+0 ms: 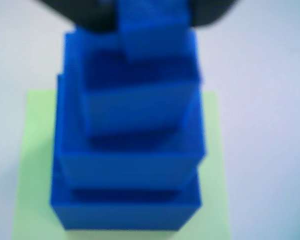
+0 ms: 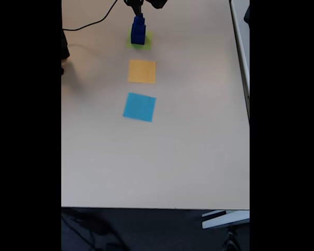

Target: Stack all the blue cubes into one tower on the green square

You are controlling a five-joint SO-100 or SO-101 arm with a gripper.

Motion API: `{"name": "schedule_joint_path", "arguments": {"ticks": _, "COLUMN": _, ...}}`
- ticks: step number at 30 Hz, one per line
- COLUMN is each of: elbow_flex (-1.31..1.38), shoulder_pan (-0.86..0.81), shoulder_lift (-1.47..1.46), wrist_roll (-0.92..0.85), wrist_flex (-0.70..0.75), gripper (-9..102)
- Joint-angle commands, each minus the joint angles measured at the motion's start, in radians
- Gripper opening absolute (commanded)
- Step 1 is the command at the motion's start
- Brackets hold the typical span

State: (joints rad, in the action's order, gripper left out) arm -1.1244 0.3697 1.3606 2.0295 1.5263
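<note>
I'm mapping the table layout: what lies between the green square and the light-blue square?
In the fixed view, the orange square lies between the green square and the light-blue square.

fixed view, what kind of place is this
Probably an office or lab desk set up for robot trials: a plain pale table, a cable across it, and paper squares, green, orange, light blue, as markers.
</note>
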Motion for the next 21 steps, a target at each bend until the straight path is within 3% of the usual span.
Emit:
{"name": "schedule_joint_path", "arguments": {"ticks": 1, "elbow_flex": 0.014, "shoulder_pan": -0.012, "shoulder_lift": 0.049, "wrist_roll": -0.017, "wrist_flex": -0.011, "gripper": 0}}
{"name": "schedule_joint_path", "arguments": {"ticks": 21, "elbow_flex": 0.164, "shoulder_pan": 0.006, "shoulder_lift": -0.009, "wrist_roll": 0.018, "wrist_flex": 0.083, "gripper": 0}}
